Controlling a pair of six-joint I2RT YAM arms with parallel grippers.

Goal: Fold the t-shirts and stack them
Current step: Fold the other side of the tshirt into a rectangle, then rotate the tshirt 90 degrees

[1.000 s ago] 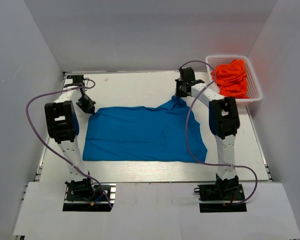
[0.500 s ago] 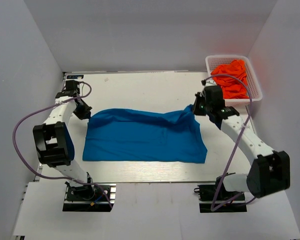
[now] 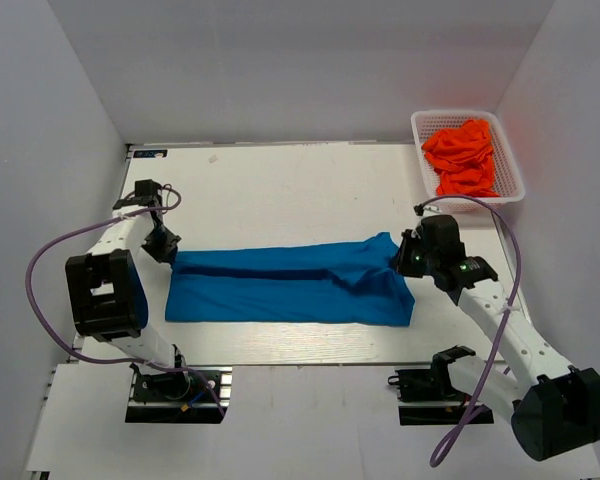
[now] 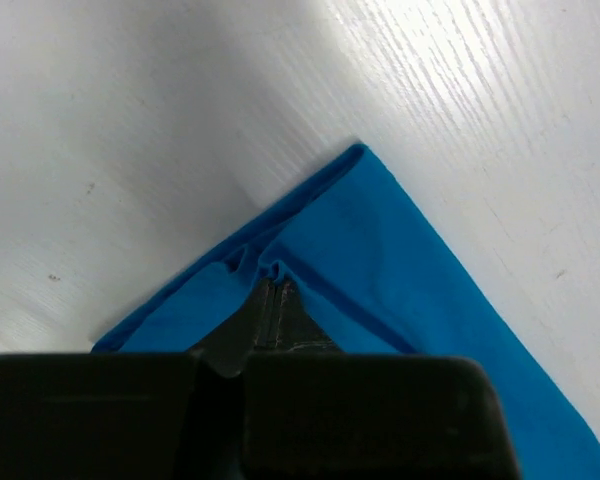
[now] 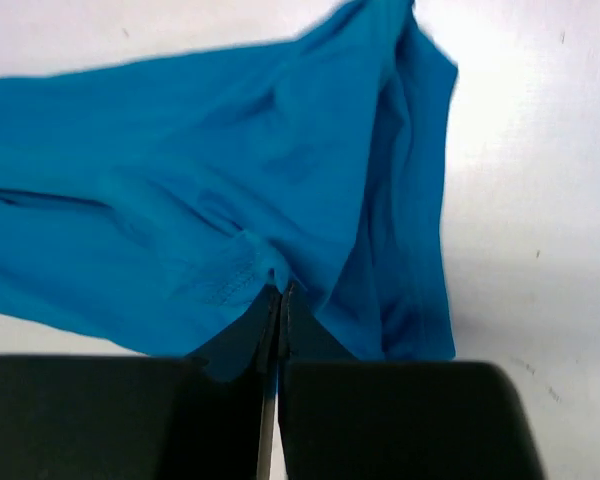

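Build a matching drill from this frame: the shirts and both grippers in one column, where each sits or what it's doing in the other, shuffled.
Column 1
1. blue t-shirt
2. orange-red t-shirts
3. left gripper
4. right gripper

Column 2
A. shut on the blue fabric's right end
B. heaped in the white basket
C. shut on the blue fabric's left corner
D. lying long and flat on the table

Pairs: 1-D, 2-B, 3-C, 4-A
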